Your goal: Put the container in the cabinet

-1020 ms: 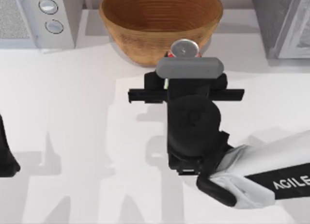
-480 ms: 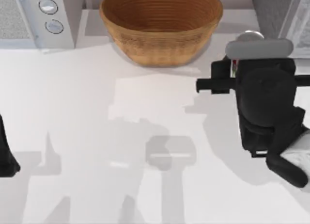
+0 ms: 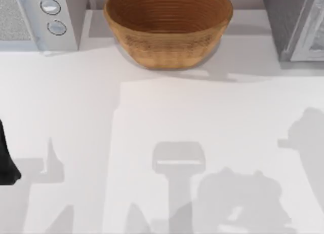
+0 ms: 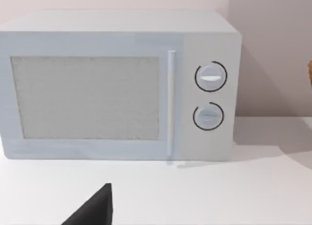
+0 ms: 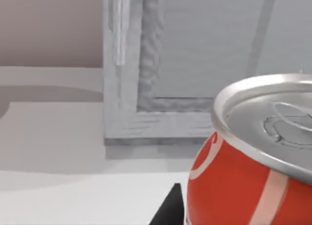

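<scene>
1. Presently, item one: the small red drink can with white markings and a silver pull-tab top (image 5: 253,166). It sits close up against my right wrist camera, upright, its lid seen from slightly above, and facing the cabinet. I judge it to be carried in my right claw; a dark finger edge (image 5: 168,208) shows just beside the can's wall, but I cannot tell from this whether the claw is clamped on it or loose.
2. Handling, by judgement: thin metal, light, stiff enough along its height but liable to dent under a hard squeeze across the middle; the painted wall is smooth and could slip. Best held on opposite sides of the cylinder wall, at mid-height or a little below, kept upright, with moderate pressure.
3. Item two: the pale grey cabinet with a framed, panelled door (image 5: 195,64), standing on the white table (image 3: 167,117) at its far right corner in the top view. From the right wrist view the door front looks shut, its frame edge meeting the tabletop, near the can but apart from it.
4. Item three: the large brown woven basket bowl (image 3: 168,29), far middle of the table, well apart from the cabinet.
5. Item four: the light grey microwave oven with two round dials (image 4: 119,86), far left corner.
6. Item five: my left arm (image 3: 6,160), parked at the table's left edge; whether its claw is open or closed, I cannot tell.
</scene>
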